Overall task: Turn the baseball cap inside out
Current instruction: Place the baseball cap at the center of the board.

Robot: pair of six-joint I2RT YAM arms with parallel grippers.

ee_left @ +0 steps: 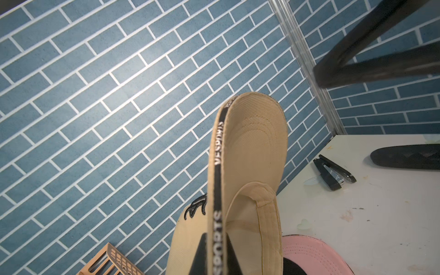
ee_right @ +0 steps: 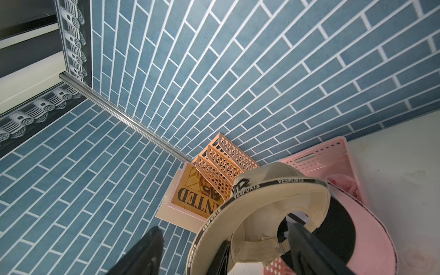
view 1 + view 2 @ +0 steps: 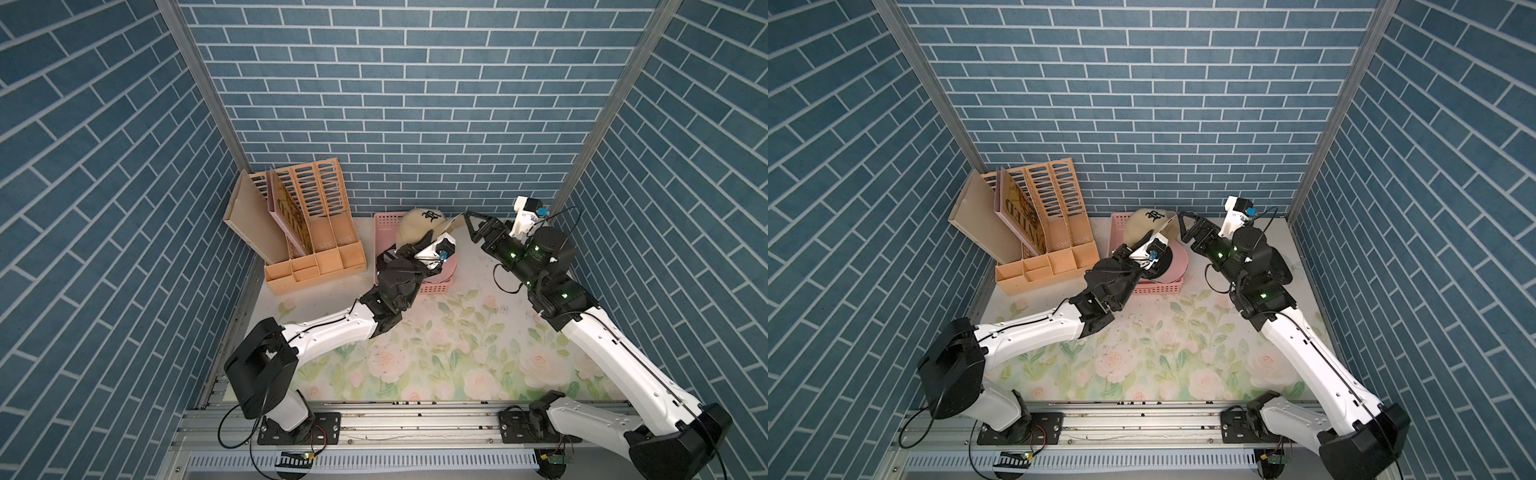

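Observation:
The beige baseball cap (image 3: pixel 417 226) (image 3: pixel 1148 222) hangs in the air above a pink basket, its black embroidered logo facing up. My left gripper (image 3: pixel 428 242) (image 3: pixel 1149 240) (image 1: pixel 215 252) is shut on the cap's brim (image 1: pixel 257 142), pinching the black-taped edge. In the right wrist view the cap (image 2: pixel 262 214) shows its pale inside and back strap. My right gripper (image 3: pixel 469 227) (image 3: pixel 1182 227) (image 2: pixel 226 252) stands open at the brim's free end, one finger on each side and holding nothing.
Below the cap, a pink cap (image 3: pixel 446 270) (image 2: pixel 371 226) lies in the pink basket (image 3: pixel 384 224) (image 2: pixel 316 154). An orange file organiser (image 3: pixel 316 232) with a book stands at the back left. A black stapler (image 1: pixel 333 172) lies near the back wall.

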